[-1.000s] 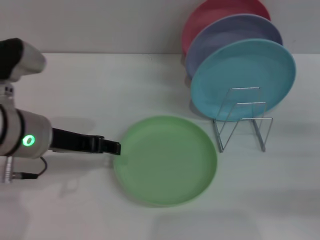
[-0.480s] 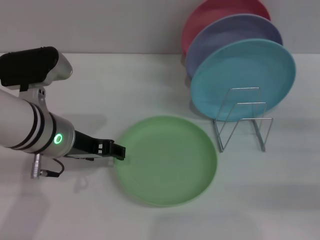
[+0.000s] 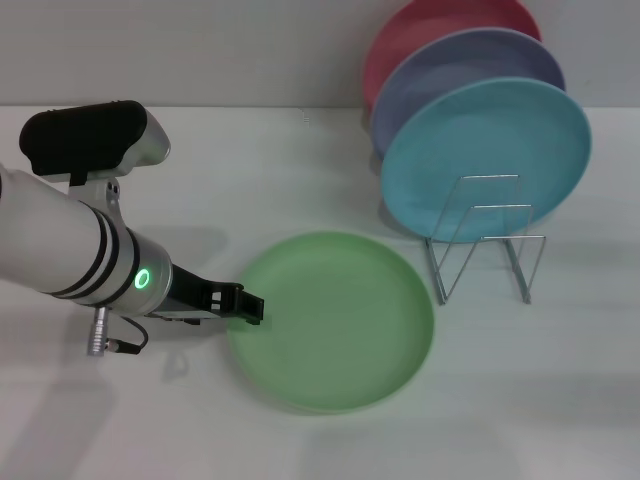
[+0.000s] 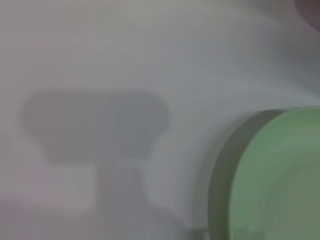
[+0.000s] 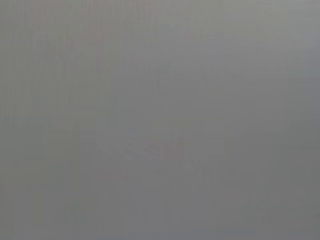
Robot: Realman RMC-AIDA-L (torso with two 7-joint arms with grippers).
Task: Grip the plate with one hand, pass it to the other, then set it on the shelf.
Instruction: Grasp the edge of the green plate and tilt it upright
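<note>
The light green plate (image 3: 335, 320) lies flat on the white table, in the middle. My left gripper (image 3: 248, 308) reaches in from the left, low over the table, with its tip at the plate's left rim. The left wrist view shows the plate's rim (image 4: 280, 175) close by, next to the gripper's shadow on the table. The silver wire shelf (image 3: 485, 245) stands to the right of the plate, and its front loops hold nothing. My right gripper is out of view; the right wrist view shows only plain grey.
A light blue plate (image 3: 485, 155), a lavender plate (image 3: 460, 65) and a pink plate (image 3: 420, 25) stand upright in a row in the back part of the shelf. A grey wall runs along the table's far edge.
My left arm has swung further into view and its gripper has moved right, from just beside the plate onto its left rim. The plate has not moved.
</note>
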